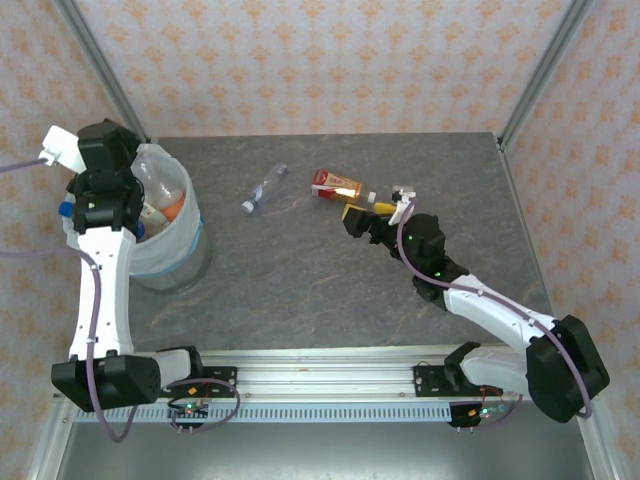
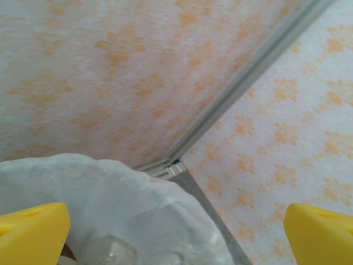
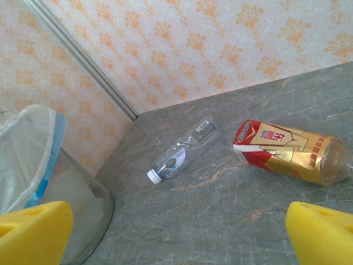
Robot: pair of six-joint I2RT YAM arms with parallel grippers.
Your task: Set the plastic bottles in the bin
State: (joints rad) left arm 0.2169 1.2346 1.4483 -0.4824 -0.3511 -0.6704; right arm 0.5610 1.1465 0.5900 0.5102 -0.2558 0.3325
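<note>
The left tool [image 2: 176, 237] hangs over the bin [image 1: 178, 262] at the far-left corner of the grey worktop [image 1: 300, 290]. Its yellow fingers [image 2: 33, 234] are spread wide and nothing sits between them. From its wrist we look across the white bag lining the bin's rim, up at the orange-patterned wall [image 2: 110, 66] and a metal corner post [image 2: 248, 83]. A clear crushed bottle [image 2: 110, 251] shows low down inside the bag. From above we see several bottles [image 1: 165, 207] lying together in the bin, one with an orange label.

Two bottles lie on the open worktop. A clear one with a blue label and white cap [image 1: 264, 188] lies on its side toward the back, roughly midway between the bin and the right arm. A red and gold bottle [image 1: 335, 185] lies flat to its right, well apart from it.

The right tool [image 3: 176, 237] is held well above the worktop, just short of the red and gold bottle and touching neither one. Its fingers [image 3: 322, 232] also stand wide apart and empty. From that wrist we see the red and gold bottle ahead to the right, the clear bottle ahead near the centre and the bin's wall at far left.
</note>
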